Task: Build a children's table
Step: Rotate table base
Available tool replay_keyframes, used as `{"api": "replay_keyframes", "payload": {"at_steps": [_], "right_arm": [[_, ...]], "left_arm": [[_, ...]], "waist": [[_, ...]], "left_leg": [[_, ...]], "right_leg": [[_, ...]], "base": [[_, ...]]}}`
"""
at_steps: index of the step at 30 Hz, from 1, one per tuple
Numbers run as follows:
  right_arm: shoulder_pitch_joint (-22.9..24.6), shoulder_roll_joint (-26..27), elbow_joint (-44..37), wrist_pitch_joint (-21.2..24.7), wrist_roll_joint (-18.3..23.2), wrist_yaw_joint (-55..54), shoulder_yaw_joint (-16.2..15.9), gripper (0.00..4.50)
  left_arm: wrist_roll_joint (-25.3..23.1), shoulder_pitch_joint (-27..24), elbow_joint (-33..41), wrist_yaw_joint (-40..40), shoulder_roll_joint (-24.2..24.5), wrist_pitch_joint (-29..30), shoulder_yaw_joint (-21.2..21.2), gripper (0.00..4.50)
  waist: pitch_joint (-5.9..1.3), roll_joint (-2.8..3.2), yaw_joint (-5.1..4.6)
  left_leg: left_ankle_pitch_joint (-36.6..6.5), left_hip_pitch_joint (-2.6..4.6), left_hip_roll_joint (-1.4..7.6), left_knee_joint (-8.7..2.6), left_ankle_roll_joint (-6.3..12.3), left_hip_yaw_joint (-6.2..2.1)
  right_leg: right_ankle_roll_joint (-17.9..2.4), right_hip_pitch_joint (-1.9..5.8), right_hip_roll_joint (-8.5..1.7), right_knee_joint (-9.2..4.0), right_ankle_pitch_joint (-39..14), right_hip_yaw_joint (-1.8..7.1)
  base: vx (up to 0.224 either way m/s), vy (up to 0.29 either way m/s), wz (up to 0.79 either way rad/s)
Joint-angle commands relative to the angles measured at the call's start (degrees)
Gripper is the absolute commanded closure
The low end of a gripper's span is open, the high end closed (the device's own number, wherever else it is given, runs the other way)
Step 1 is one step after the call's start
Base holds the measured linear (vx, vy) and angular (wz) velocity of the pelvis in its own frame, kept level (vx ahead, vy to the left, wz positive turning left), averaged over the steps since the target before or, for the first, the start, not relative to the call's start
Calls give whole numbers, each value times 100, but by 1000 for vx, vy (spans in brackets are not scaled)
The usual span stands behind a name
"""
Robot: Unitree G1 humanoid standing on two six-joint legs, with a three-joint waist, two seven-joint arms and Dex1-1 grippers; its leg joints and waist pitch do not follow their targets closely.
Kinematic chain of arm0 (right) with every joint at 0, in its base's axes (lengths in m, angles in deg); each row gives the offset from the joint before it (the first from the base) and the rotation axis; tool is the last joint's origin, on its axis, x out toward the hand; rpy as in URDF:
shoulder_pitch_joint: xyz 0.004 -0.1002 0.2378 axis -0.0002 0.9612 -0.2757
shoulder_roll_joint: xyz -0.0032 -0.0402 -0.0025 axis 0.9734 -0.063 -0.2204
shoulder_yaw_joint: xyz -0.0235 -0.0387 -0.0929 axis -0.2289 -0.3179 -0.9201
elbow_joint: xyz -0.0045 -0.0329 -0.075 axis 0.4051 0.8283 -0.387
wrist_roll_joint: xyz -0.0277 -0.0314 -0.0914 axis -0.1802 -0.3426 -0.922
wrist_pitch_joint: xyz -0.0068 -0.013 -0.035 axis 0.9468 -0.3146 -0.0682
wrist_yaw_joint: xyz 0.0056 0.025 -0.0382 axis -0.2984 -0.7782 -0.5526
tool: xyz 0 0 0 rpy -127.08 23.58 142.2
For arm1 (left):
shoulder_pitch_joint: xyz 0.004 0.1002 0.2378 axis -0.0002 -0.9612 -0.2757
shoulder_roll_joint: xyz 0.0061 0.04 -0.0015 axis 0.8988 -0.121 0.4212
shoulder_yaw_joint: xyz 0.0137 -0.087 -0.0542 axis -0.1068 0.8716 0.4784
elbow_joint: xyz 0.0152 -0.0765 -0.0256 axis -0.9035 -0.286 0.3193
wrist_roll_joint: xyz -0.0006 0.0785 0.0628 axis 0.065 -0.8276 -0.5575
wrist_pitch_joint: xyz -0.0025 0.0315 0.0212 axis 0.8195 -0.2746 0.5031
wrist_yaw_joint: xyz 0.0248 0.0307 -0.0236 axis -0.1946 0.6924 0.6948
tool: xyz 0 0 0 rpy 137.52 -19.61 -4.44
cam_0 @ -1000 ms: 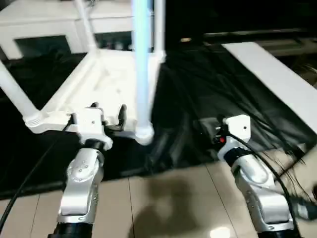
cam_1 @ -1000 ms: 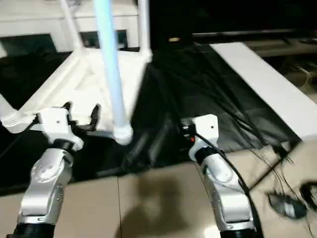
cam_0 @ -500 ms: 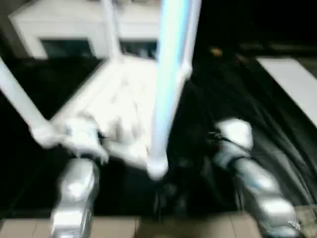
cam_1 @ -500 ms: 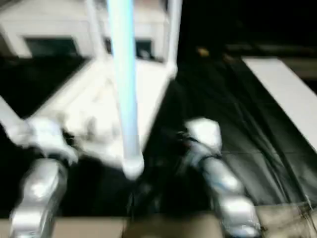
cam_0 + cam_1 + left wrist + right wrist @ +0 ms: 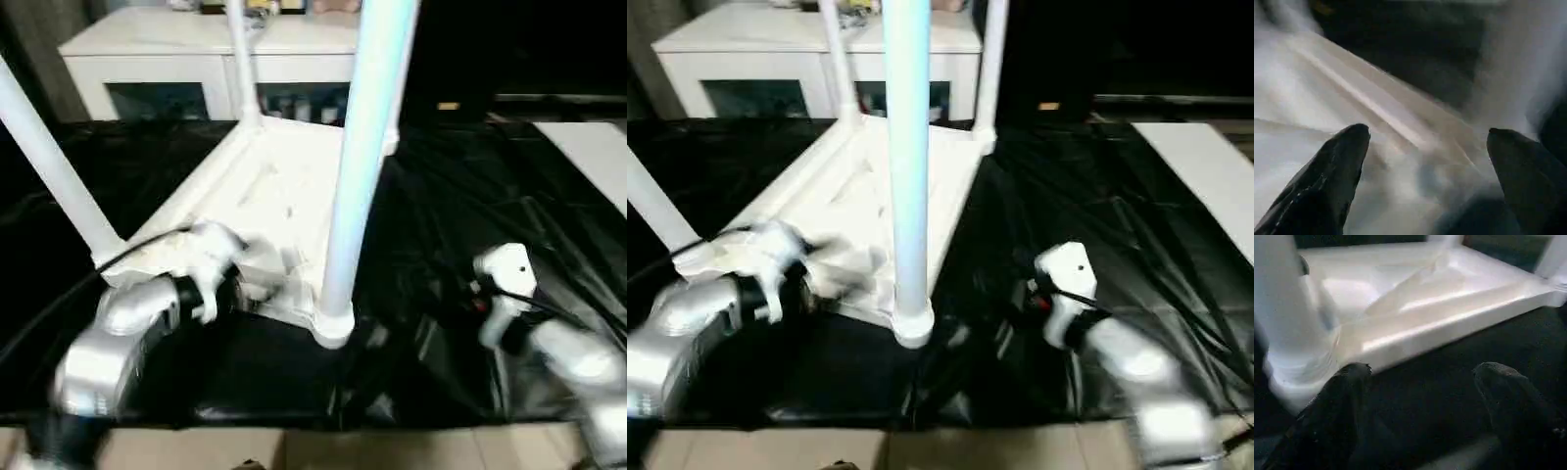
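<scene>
Since tabletop [image 5: 274,196] lies upside down on black sheet [image 5: 460,225], ribbed underside faces up; four legs [image 5: 362,157] stand in corner sockets, long axes pointing up, slightly splayed. Table sits w/ one corner toward robot, front of white cabinet [image 5: 186,59]. Cabinet compartments hold small items, can't tell what. L gripper [image 5: 1425,142] wide apart, empty, over tabletop rim. R gripper [image 5: 1420,377] fingers spread wide, empty, above sheet beside tabletop edge.
</scene>
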Motion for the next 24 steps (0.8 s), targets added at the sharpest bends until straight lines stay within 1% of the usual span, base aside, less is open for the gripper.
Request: {"api": "replay_keyframes", "payload": {"at_steps": [1, 2, 3, 4, 5, 6, 7, 8, 9, 10, 11, 12, 13, 14, 15, 16, 17, 18, 19, 20, 22, 23, 24], "right_arm": [[-120, -223, 44, 5, 80, 431, -46, 71], [-166, -442, 98, -16, 105, 700, -93, 71], [-207, -600, 142, -45, 110, 897, -132, 71], [-279, -746, 188, -88, 79, 1081, -188, 71], [-330, -836, 218, -111, 52, 1212, -218, 71], [-394, -876, 216, -85, 67, 1302, -242, 71], [-456, -892, 202, -70, 77, 1355, -270, 71], [-518, -899, 193, -58, 85, 1404, -308, 71], [-569, -905, 155, -19, 107, 1475, -371, 71], [-606, -925, 111, 8, 125, 1563, -455, 71], [-624, -971, 44, 44, 156, 1709, -567, 71], [-629, -993, 25, 52, 174, 1769, -605, 71], [-630, -999, 21, 54, 178, 1786, -615, 71], [-636, -1003, -2, 70, 202, 1822, -641, 71], [-642, -988, -15, 78, 219, 1852, -660, 71], [-649, -965, -27, 66, 202, 1862, -697, 71], [-657, -941, -36, 60, 184, 1863, -722, 71], [-673, -902, -50, 52, 166, 1853, -749, 71], [-673, -902, -50, 52, 166, 1853, -749, 71], [-693, -863, -66, 55, 158, 1829, -760, 71], [-701, -858, -70, 70, 180, 1805, -760, 71], [-700, -852, -71, 69, 182, 1794, -764, 71], [-693, -836, -71, 65, 182, 1779, -776, 71]], "left_arm": [[-310, 200, -195, 496, 169, -46, -246, 16], [-421, 362, -364, 682, 241, -134, -393, 16], [-516, 492, -523, 767, 256, -249, -485, 16], [-694, 648, -731, 763, 231, -398, -591, 16], [-800, 762, -871, 764, 224, -485, -672, 16], [-883, 872, -1012, 757, 200, -535, -740, 31], [-963, 995, -1184, 686, 147, -625, -777, 41], [-987, 1130, -1368, 645, 99, -677, -816, 41], [-1014, 1247, -1531, 660, 61, -742, -855, 41], [-1041, 1415, -1760, 791, 48, -758, -948, 56], [-1098, 1619, -2040, 1085, 56, -782, -1060, 68], [-1135, 1694, -2155, 1178, 55, -828, -1092, 79], [-1146, 1715, -2189, 1203, 55, -842, -1100, 79], [-1170, 1774, -2280, 1298, 57, -860, -1125, 91], [-1174, 1838, -2389, 1423, 52, -868, -1149, 91], [-1172, 1897, -2494, 1555, 45, -870, -1176, 101], [-1156, 1939, -2577, 1665, 36, -865, -1192, 119], [-1135, 2008, -2700, 1808, 34, -884, -1230, 119], [-1135, 2008, -2700, 1808, 34, -884, -1230, 123], [-1113, 2068, -2807, 1924, 38, -911, -1265, 134], [-1149, 2120, -2923, 1949, 17, -1015, -1258, 157], [-1181, 2143, -2979, 1931, 5, -1079, -1258, 157], [-1232, 2194, -3127, 1820, -54, -1247, -1227, 165]], "waist": [[-229, -20, -23], [-242, -54, -44], [-242, -51, -30], [-250, -60, -19], [-257, -77, -10], [-276, -103, -12], [-276, -101, -10], [-297, -97, 4], [-314, -123, 3], [-314, -123, 3], [-356, -126, 34], [-416, -98, 52], [-410, -101, 51], [-417, -108, 52], [-413, -116, 60], [-414, -90, 67], [-410, -100, 70], [-393, -60, 78], [-385, -75, 74], [-373, -79, 77], [-355, -76, 81], [-350, -78, 89], [-343, -76, 88]], "left_leg": [[-2369, 55, 537, -603, -185, -266], [-2193, 38, 552, -625, -129, -256], [-2162, 42, 551, -630, -86, -252], [-2164, 100, 570, -601, -27, -214], [-2062, 110, 573, -575, 52, -177], [-1828, 78, 579, -566, 147, -155], [-1743, 72, 580, -561, 191, -136], [-1659, 94, 586, -545, 230, -112], [-1542, 93, 603, -537, 285, -100], [-1542, 93, 603, -537, 285, -100], [-1200, 81, 585, -503, 428, -63], [-756, 77, 603, -462, 565, -51], [-615, 66, 607, -458, 659, -51], [-431, 42, 603, -437, 789, -31], [-398, 30, 605, -425, 865, -21], [-420, 35, 607, -421, 875, -17], [-516, 45, 621, -427, 863, -13], [-659, 60, 625, -441, 810, -11], [-754, 66, 625, -450, 775, -5], [-932, 76, 640, -468, 687, -5], [-1134, 82, 650, -485, 567, 16], [-1247, 100, 658, -489, 481, 44], [-1332, 98, 668, -502, 404, 52]], "right_leg": [[-916, 35, -589, -665, -2300, 280], [-1000, 68, -577, -644, -1877, 249], [-1026, 69, -566, -645, -1739, 240], [-1147, 30, -582, -641, -1519, 245], [-1243, 30, -608, -646, -1339, 259], [-1313, 71, -630, -627, -1183, 248], [-1324, 62, -618, -633, -1144, 242], [-1376, 41, -616, -616, -1007, 234], [-1443, 47, -621, -606, -817, 229], [-1443, 47, -621, -606, -817, 229], [-1486, 51, -618, -579, -422, 228], [-1556, 58, -604, -507, 285, 214], [-1605, 47, -593, -489, 572, 201], [-1698, 59, -602, -454, 953, 187], [-1759, 64, -620, -446, 1079, 183], [-1773, 61, -621, -445, 1069, 182], [-1805, 59, -628, -458, 961, 179], [-1827, 40, -619, -477, 771, 180], [-1829, 33, -609, -490, 650, 181], [-1850, 33, -622, -502, 440, 189], [-1837, 26, -633, -533, 121, 200], [-1812, 8, -624, -551, -80, 204], [-1782, 8, -627, -560, -231, 209]], "base": [[0, 0, 0], [0, 0, 0], [0, 0, 0], [0, 0, 0], [0, 0, 0], [0, 0, 0], [0, 0, 0], [0, 0, 0], [0, 0, 0], [0, 0, 0], [0, 0, 0], [0, 0, 0], [0, 0, 0], [0, 0, 0], [0, 0, 0], [0, 0, 0], [0, 0, 0], [0, 0, 0], [0, 0, 0], [0, 0, 0], [0, 0, 0], [0, 0, 0], [0, 0, 0]]}}
